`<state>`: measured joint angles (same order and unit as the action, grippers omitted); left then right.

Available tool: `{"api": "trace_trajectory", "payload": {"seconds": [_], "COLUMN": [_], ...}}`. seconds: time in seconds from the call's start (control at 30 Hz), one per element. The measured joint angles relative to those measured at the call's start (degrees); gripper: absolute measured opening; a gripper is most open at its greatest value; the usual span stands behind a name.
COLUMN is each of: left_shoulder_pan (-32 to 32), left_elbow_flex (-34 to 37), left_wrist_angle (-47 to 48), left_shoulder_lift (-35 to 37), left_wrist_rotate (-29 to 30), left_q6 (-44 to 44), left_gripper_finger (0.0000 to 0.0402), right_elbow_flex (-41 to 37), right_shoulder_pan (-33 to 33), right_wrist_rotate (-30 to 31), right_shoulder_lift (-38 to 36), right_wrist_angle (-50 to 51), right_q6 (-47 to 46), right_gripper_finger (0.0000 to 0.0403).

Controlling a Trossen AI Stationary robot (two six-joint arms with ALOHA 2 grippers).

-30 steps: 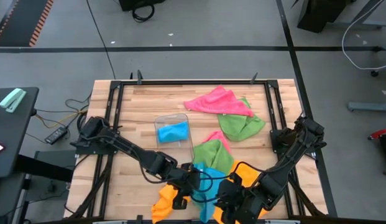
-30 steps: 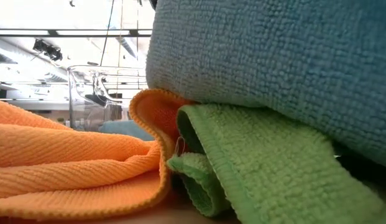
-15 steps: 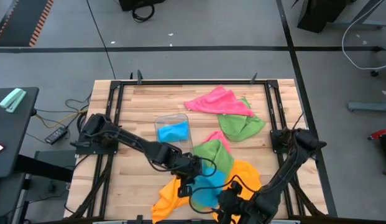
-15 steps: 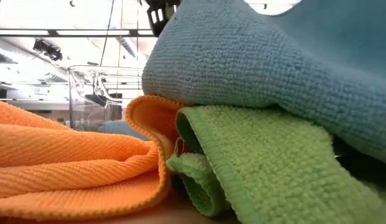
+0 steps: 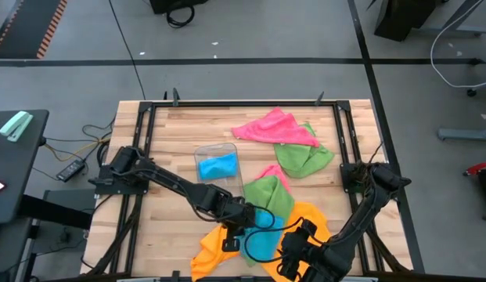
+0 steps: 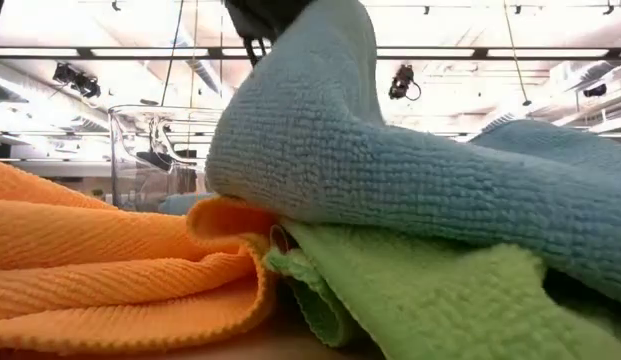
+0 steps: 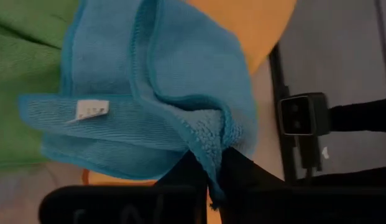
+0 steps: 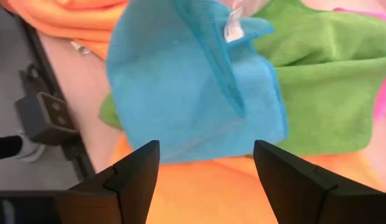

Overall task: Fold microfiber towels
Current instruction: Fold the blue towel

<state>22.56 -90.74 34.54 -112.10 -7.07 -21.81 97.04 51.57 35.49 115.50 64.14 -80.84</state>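
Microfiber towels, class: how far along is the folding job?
Done: one blue towel lies folded in the clear bin; the pink towel, green towels and orange towel lie crumpled. In hand: the left gripper pinches the blue towel; the right gripper is open above it. Left: folding the other towels.

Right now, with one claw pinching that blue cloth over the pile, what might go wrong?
The left claw grips only a corner of the blue towel, so it might slip free. The blue towel drapes over the green towel and orange towel, so pulling could drag them along. The right claw stands open, holding nothing, so the towel could bunch.
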Motion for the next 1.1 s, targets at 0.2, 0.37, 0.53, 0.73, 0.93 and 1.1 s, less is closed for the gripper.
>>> {"api": "trace_trajectory", "payload": {"seconds": [0.2, 0.37, 0.53, 0.73, 0.93, 1.1], "left_shoulder_pan": [-0.2, -0.5, -0.4, 0.6, 1.5, 2.7], "left_elbow_flex": [0.0, 0.0, 0.0, 0.0, 0.0, 0.0], "left_wrist_angle": [0.2, 1.0, 3.1, 5.3, 7.2, 8.1], "left_shoulder_lift": [-0.5, 0.0, 0.0, 0.0, 0.0, 0.0], "left_wrist_rotate": [1.7, 1.9, 0.3, -0.7, -0.7, -0.7], "left_q6": [1.5, 1.7, 1.5, 1.4, 0.0, 0.0], "left_gripper_finger": [0.0011, 0.0033, 0.0026, 0.0012, 0.0033, 0.0032], "right_elbow_flex": [-3.3, -10.4, -16.3, -21.8, -26.2, -31.1], "right_shoulder_pan": [0.0, -0.1, -0.6, -0.6, -1.6, -3.2], "right_wrist_rotate": [-1.5, -2.5, -2.6, -2.5, 0.1, 1.5], "right_shoulder_lift": [-0.2, -0.3, -0.3, -0.4, -2.5, -8.6], "right_wrist_angle": [-4.8, -20.9, -29.4, -38.2, -42.5, -47.7], "right_q6": [-4.1, -4.7, -9.6, -10.7, -11.2, -5.0], "right_gripper_finger": [0.0257, 0.0243, 0.0234, 0.0228, 0.0227, 0.0227]}}
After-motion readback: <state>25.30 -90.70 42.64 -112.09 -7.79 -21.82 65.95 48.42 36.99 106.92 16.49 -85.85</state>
